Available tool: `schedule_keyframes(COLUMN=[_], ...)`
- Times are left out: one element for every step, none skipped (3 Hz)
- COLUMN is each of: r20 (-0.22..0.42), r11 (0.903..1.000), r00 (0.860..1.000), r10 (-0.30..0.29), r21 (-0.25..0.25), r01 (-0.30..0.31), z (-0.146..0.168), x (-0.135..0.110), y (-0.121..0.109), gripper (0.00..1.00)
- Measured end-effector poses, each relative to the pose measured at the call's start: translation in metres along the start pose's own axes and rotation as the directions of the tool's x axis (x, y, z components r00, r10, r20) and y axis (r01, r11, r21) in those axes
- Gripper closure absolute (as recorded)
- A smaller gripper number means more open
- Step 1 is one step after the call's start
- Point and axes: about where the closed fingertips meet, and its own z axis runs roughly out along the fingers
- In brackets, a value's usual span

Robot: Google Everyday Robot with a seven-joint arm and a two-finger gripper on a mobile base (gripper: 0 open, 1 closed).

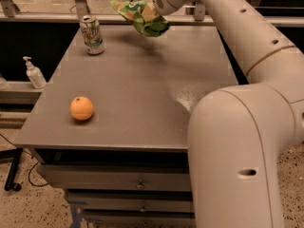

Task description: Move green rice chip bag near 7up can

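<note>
**End effector holding bag above worktop**

The end effector (151, 13) is clamped on the green rice chip bag (137, 19), which hangs clear of the worktop (142, 89) above its far edge. The 7up can (92, 34) stands upright at the far left corner, near the bag but apart from it. An orange (81, 108) rests near the front left. A white pump bottle (34, 73) stands off the worktop, to the left.
</note>
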Motion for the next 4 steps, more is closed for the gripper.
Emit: schedule_keyframes(r20=[0.006, 0.010, -0.003, 0.001], r11=[0.9973, 0.9910, 0.9853, 0.9779], r00=[1.000, 0.999, 0.998, 0.997], r10=[0.031, 0.047, 0.062, 0.075], r21=[-0.066, -0.126, -0.160, -0.196], r01=[-0.030, -0.046, -0.061, -0.074], z=[0.023, 0.037, 0.046, 0.051], x=[-0.004, -0.009, -0.006, -0.004], y=[0.021, 0.043, 0.056, 0.067], gripper=[1.00, 1.00, 0.82, 0.58])
